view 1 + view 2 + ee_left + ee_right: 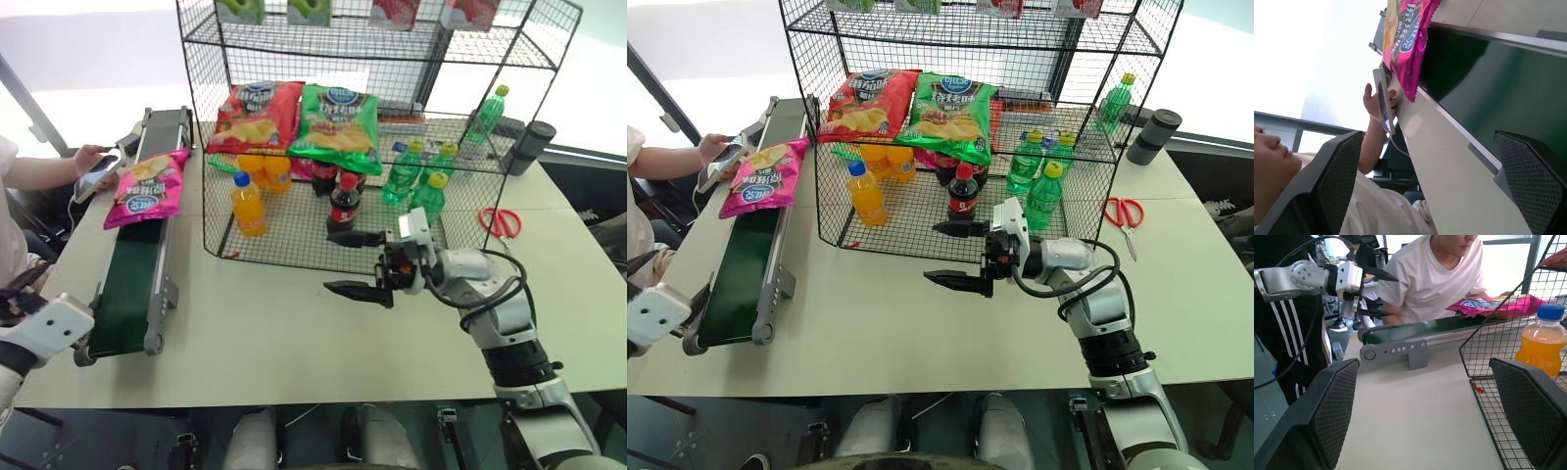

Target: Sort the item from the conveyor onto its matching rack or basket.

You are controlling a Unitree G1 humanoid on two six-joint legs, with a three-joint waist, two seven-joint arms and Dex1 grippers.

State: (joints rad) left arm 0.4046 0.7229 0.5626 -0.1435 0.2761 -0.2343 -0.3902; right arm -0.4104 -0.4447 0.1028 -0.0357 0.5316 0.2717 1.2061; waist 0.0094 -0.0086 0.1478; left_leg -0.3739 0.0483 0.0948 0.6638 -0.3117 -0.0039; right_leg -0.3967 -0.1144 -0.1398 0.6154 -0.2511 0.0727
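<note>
At the far left a person's hand [90, 157] holds a phone [98, 174] beside the conveyor [132, 284]. The left gripper [1376, 293] hangs off the belt's near end, fingers spread and empty. The pink chip bag [147, 186] lies on the belt's far part, one edge over the rail. The black wire rack [372, 137] stands to the right, holding red and green chip bags and bottles. In front of it the right gripper [355, 264] points leftward above the table [294, 343], fingers spread, empty. Red scissors [501, 222] lie farther right

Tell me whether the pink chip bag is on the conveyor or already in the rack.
On the conveyor: the pink chip bag lies flat on the green belt, outside the rack.
</note>
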